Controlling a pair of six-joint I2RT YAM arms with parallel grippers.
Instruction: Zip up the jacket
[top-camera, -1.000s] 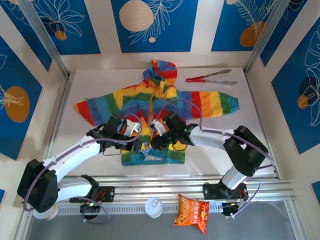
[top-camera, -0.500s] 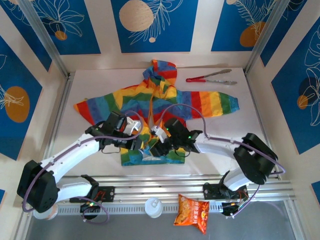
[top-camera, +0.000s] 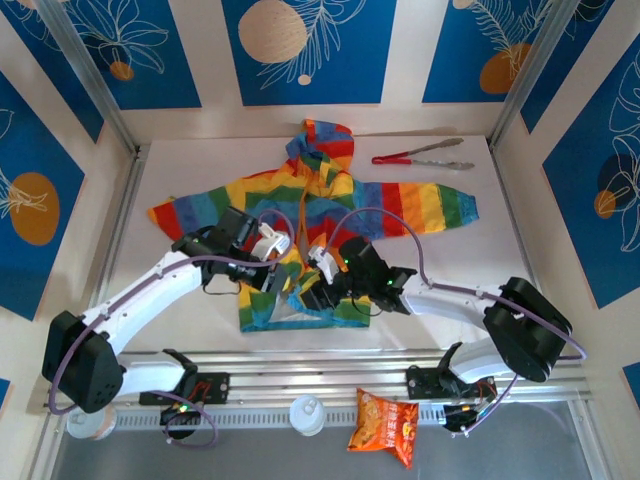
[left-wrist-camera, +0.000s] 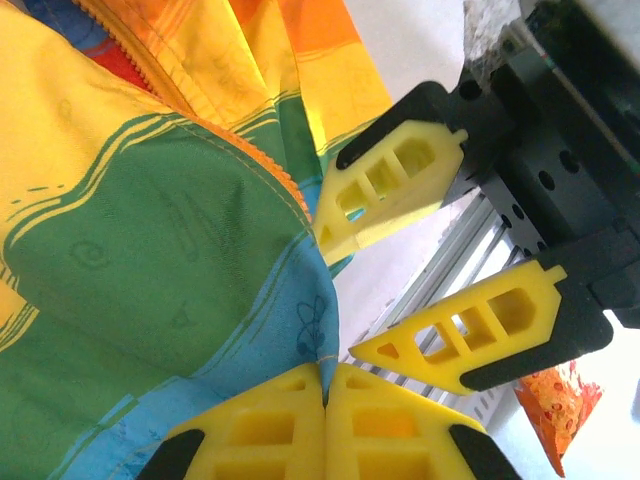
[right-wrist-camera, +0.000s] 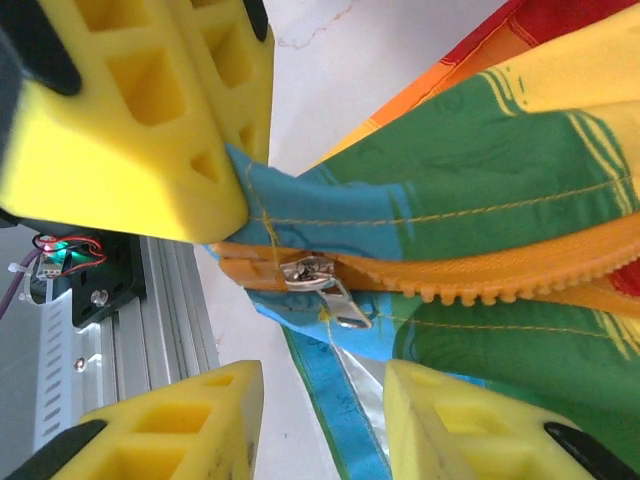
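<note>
The left claw is pinching the blue bottom hem of the jacket, which is lying flat on the white tabletop, hood pointing away from the arms. Just beside it, the right claw is hovering spread either side of the zipper pull.

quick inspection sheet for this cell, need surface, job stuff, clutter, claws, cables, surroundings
surface: white table, flat
job's things: rainbow jacket spread out, hood at the far side; zipper slider low, near the blue hem
clutter: red-handled tongs at the far side beside the hood; snack bag and white round container in front of the arm bases
claws: left claw shut on the jacket's blue hem; right claw open, slider just ahead of its fingers
cables: purple cable looping above the jacket
surroundings: blue leaf-print wall panels
</note>
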